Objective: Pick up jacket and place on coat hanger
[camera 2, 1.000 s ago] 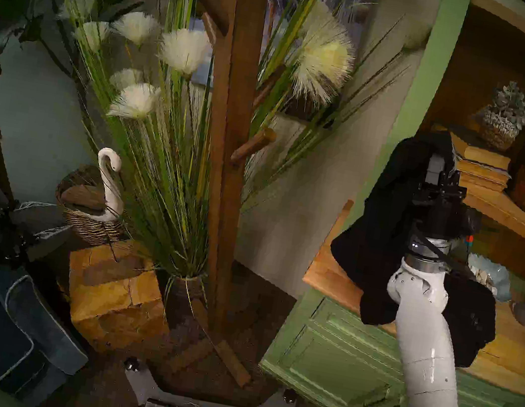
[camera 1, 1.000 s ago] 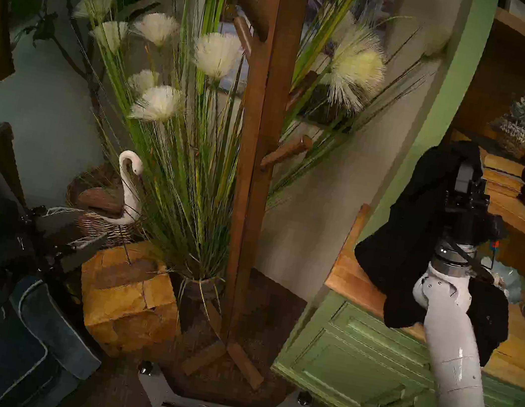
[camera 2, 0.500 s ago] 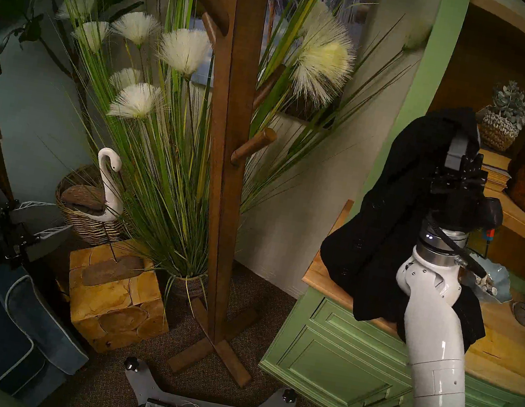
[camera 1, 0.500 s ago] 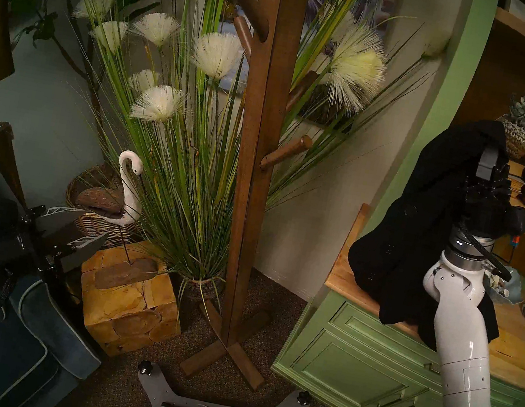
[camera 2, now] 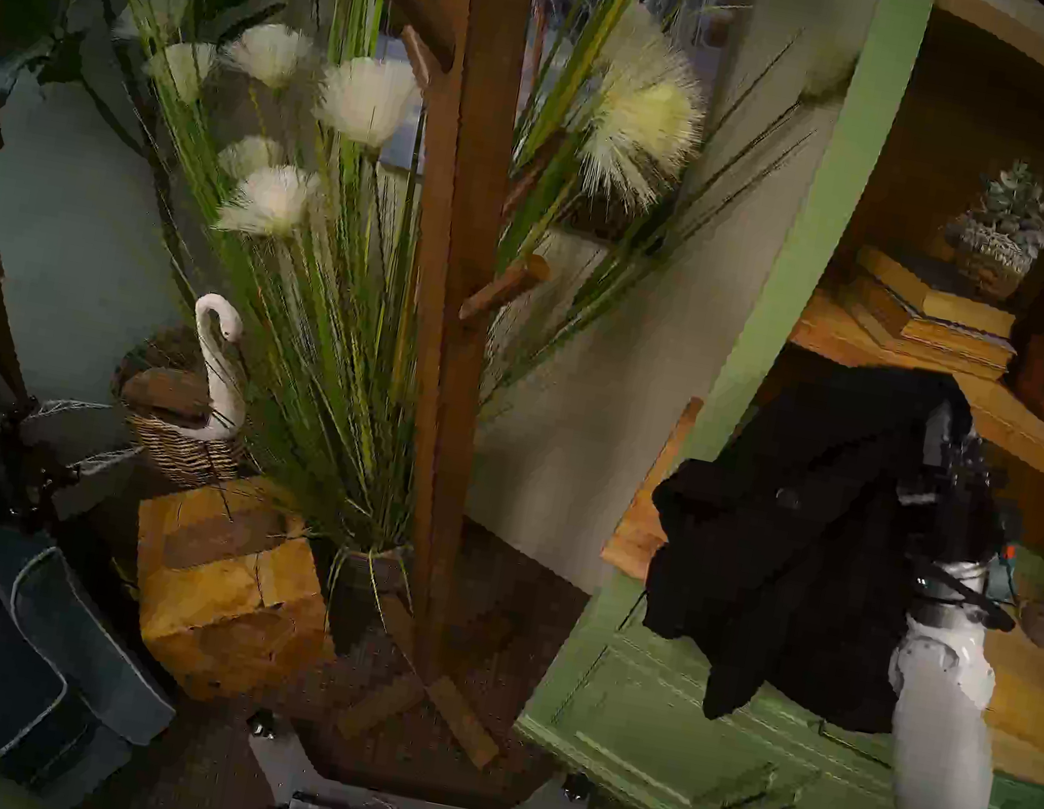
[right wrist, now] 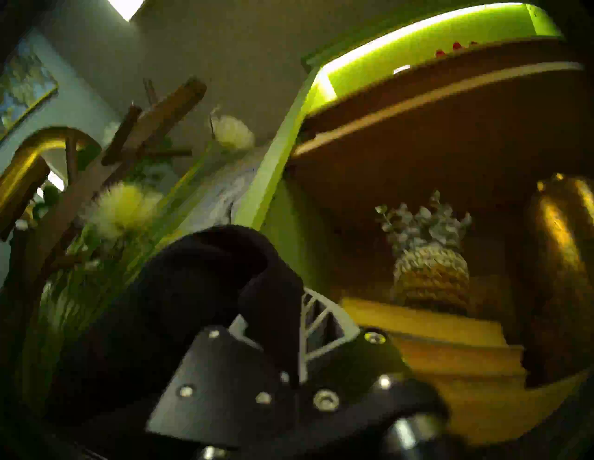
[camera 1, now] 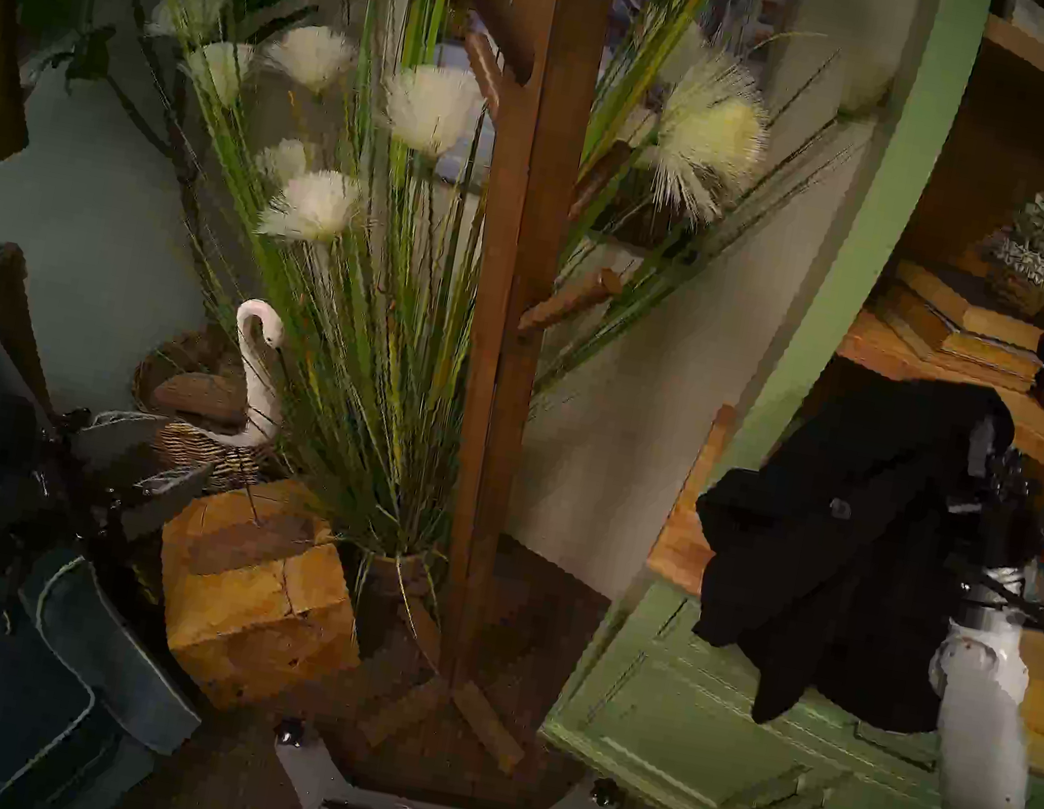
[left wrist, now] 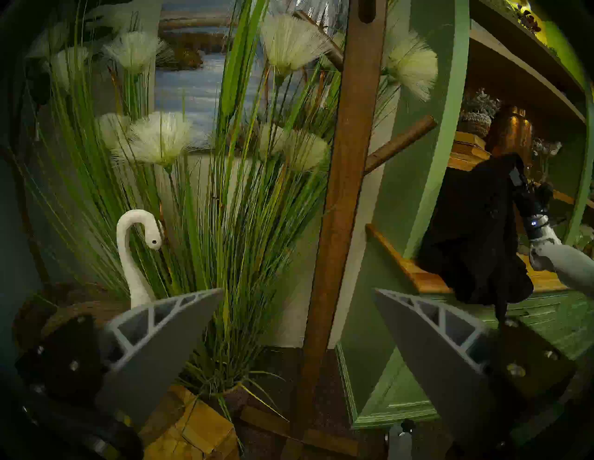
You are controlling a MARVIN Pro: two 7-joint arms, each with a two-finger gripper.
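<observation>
Gripping a fold of the jacket (camera 1: 840,554), the right claw (camera 1: 986,433) stands raised in front of the green cabinet (camera 1: 726,728), its fingers pressed shut on the black cloth; the jacket hangs from the claw in a loose bunch, draping over the cabinet's wooden surface (camera 1: 681,546) and down past the surface's front edge, with one dark button showing; whether the cloth rests on the surface cannot be told; the coat hanger (camera 1: 514,295) stands on the carpet to the left of the cabinet, well apart from the jacket, its pegs bare; the left claw (left wrist: 299,324) hangs open to the left of the coat hanger, its two grey fingers (left wrist: 154,347) spread and holding nothing; between the left claw and the coat hanger stand a white swan figure (camera 1: 257,374), a wooden block (camera 1: 256,596) and tall grasses with pale plumes (camera 1: 383,272).
</observation>
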